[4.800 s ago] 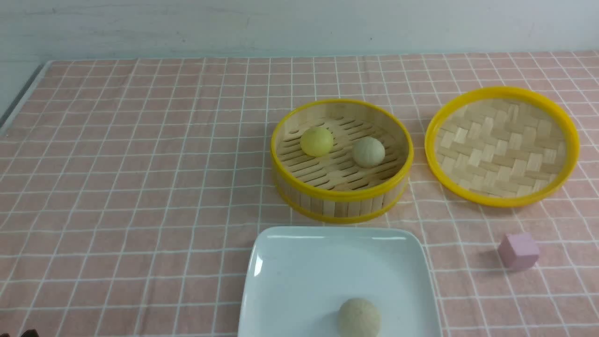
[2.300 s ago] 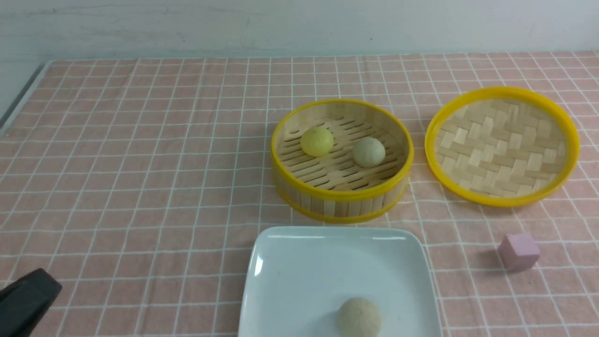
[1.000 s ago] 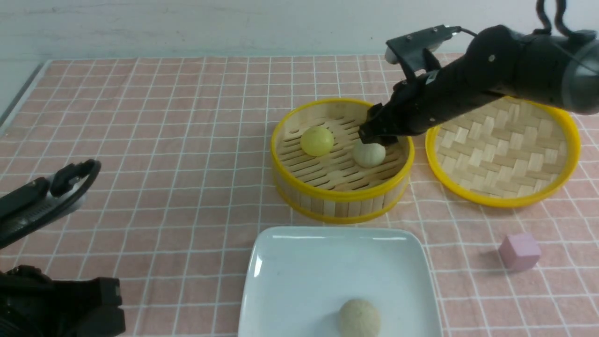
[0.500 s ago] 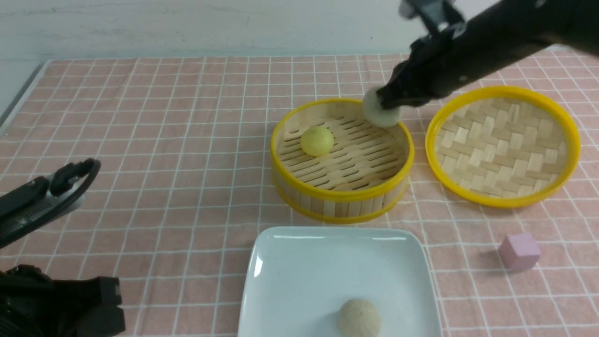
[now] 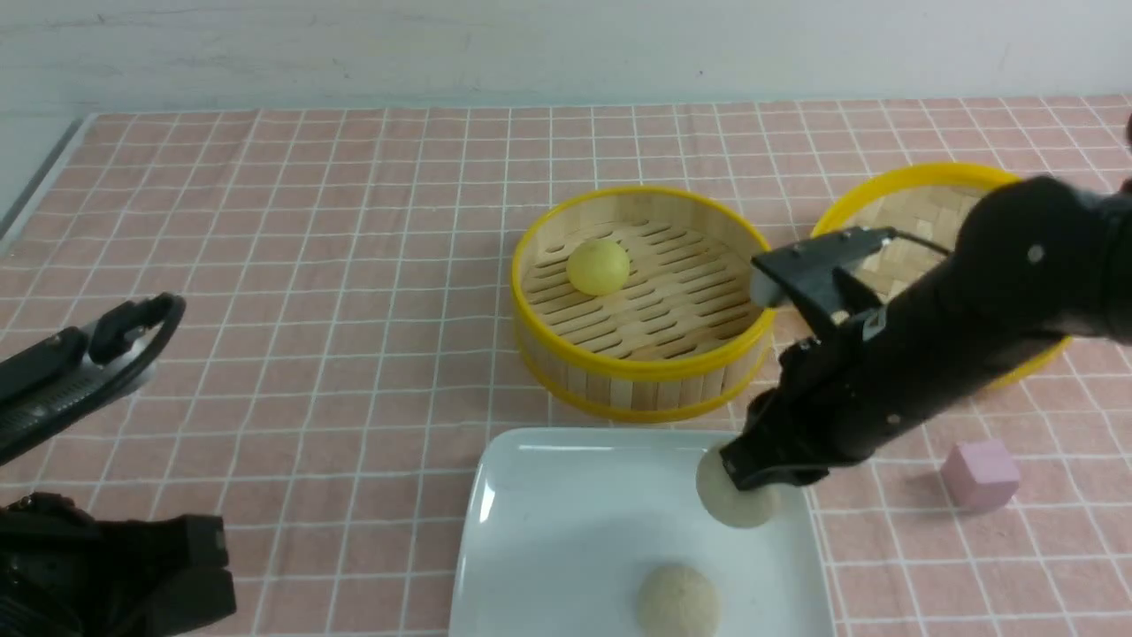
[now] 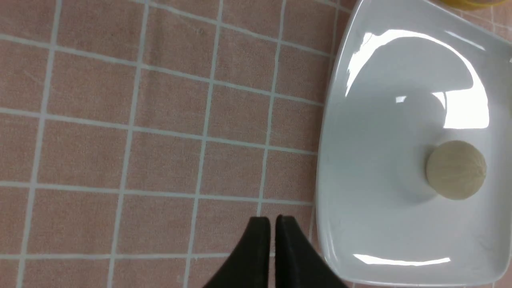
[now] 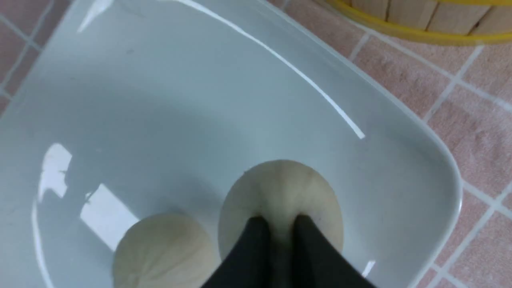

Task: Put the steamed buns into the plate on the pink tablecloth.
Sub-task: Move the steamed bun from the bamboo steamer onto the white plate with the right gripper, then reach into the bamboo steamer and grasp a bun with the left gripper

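I count three steamed buns, two beige, one yellow. One plate, one steamer, one lid, one pink cube.

The right tool pinches a beige bun, seemingly just above the white plate, beside a second bun.

Glossy plate, matt bun, wooden steamer

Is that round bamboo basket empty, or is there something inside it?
Not empty. One pale yellow bun sits on the slatted floor of the bamboo basket; nothing else is inside.
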You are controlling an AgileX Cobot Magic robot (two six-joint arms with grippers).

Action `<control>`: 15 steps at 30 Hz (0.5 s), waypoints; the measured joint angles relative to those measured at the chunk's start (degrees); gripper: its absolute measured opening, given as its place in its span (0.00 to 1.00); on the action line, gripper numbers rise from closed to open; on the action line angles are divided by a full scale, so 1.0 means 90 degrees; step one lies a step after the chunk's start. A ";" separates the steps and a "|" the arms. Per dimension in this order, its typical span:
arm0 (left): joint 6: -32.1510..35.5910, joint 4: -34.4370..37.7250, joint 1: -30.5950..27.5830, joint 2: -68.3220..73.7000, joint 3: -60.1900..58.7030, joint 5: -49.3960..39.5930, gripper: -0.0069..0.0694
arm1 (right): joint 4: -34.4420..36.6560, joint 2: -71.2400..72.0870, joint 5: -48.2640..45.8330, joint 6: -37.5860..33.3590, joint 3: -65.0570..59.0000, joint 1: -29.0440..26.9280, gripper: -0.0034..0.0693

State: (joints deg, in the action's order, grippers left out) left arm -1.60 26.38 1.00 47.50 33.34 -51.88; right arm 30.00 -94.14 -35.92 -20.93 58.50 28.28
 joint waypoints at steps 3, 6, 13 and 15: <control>0.0000 -0.0006 0.0000 0.0000 0.0000 0.0245 0.16 | 0.0103 -0.0301 0.0663 0.0018 -0.0263 0.0112 0.41; 0.0000 -0.0020 0.0000 0.0000 0.0000 0.0292 0.16 | 0.0096 -0.0371 0.0665 0.0137 -0.0282 0.0120 0.53; 0.0018 -0.0297 0.0000 0.0000 0.0000 0.0228 0.17 | -0.0506 0.0767 -0.1882 0.0741 0.0806 -0.0862 0.76; 0.0018 -0.0365 0.0000 0.0000 0.0000 0.0241 0.17 | -0.0725 0.1266 -0.2614 0.0825 0.1122 -0.1190 0.71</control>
State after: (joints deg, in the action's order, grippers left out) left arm -1.44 23.10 1.00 47.50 33.34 -49.72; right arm 23.47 -82.74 -59.45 -13.50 68.60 17.57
